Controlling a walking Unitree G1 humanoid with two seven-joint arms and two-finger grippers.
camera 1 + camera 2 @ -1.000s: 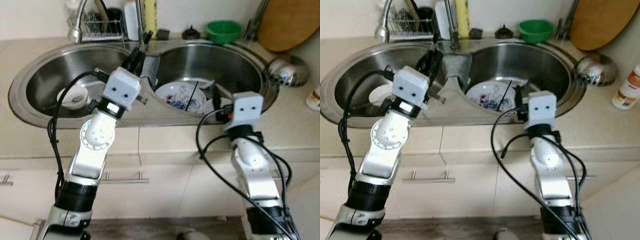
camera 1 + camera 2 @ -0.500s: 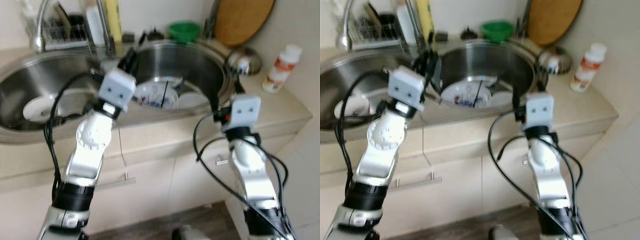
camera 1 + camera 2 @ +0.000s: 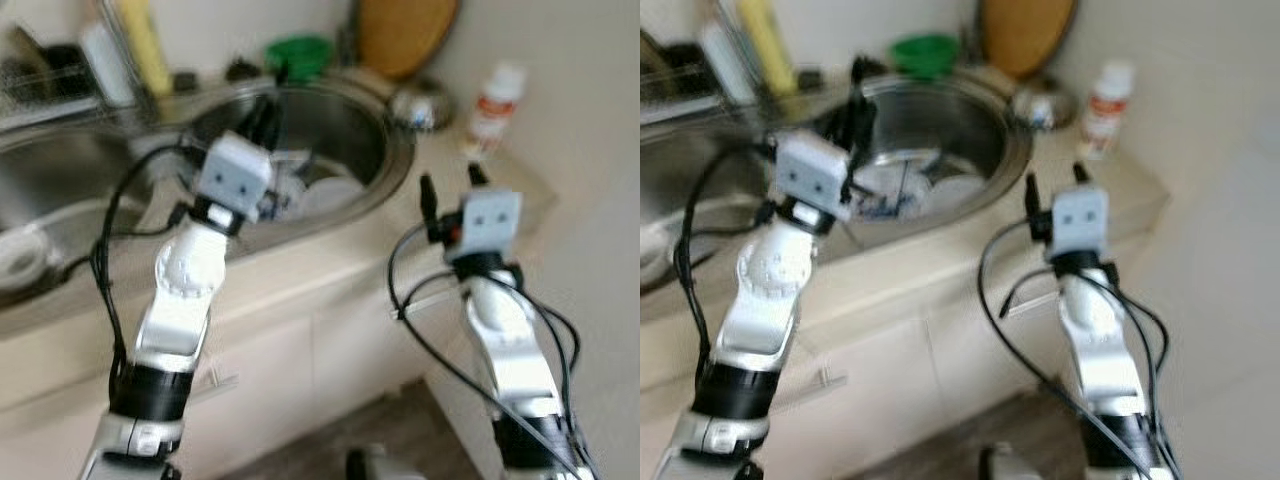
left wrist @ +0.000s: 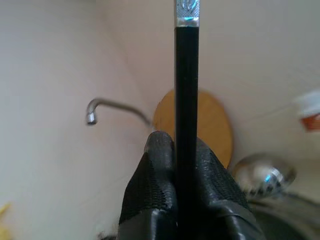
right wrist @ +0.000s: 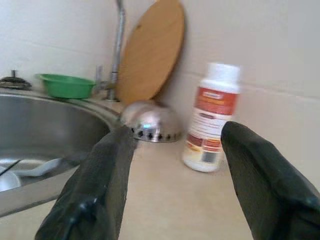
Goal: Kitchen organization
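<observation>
A thin black rod (image 4: 186, 100) is pinched upright by the left pincer (image 4: 186, 195) at the sink's (image 3: 395, 170) 9 o'clock rim; stiff, light and slick, it is best gripped mid-shaft. At 3 o'clock, the right pincer (image 5: 180, 170) is spread above the desk (image 5: 170, 200), facing a bottle (image 5: 212, 117).

1. Sink (image 3: 398, 172): steel, set in a beige counter; the landmark for all notes below.
2. Green bowl (image 3: 297, 52): on the counter behind the sink's rear rim.
3. Round wooden cutting board (image 5: 150, 50): behind the sink, upright, leaning on the wall.
4. Steel colander (image 5: 150, 123): dome up, on the counter just beside the sink rim, in front of the board.
5. White bottle (image 5: 212, 117): red-orange label, upright, beyond the colander and apart from the sink.
6. Yellow bottle (image 3: 145, 55): upright behind the sink, blurred.
7. Cabinet doors (image 3: 300, 370): below the sink, pale.
</observation>
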